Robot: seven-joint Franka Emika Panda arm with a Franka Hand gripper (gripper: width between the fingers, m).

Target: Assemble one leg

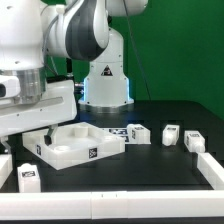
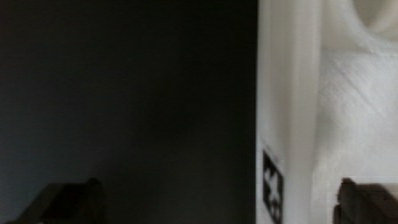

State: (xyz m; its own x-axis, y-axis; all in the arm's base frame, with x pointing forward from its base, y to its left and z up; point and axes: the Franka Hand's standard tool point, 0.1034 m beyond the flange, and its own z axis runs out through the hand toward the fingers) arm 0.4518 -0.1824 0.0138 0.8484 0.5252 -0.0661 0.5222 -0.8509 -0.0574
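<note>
Four legs stand loose on the black desk [image 1: 160, 110], none of them held. One leg [image 1: 137, 132] is just off the tray's corner, on the exterior view's right. A second leg [image 1: 171, 133] is a little further that way, and a third leg [image 1: 192, 141] is beyond it, near the side bar [image 1: 212, 172]. Each is a short white peg with a black-and-white tag.

A fourth peg [image 1: 28, 178] sits at the exterior view's left near the front bar [image 1: 120, 205].

The square white tray [image 1: 65, 155] lies flat on the desk, with the robot arm [image 1: 70, 35] bent low over its left part.

In the wrist view the fingers [image 2: 71, 203] are spread wide and released, grasping nothing. Dark desk and the tray's blurred white wall [image 2: 329, 100] lie between them. A tag [image 2: 272, 185] shows on that wall.
</note>
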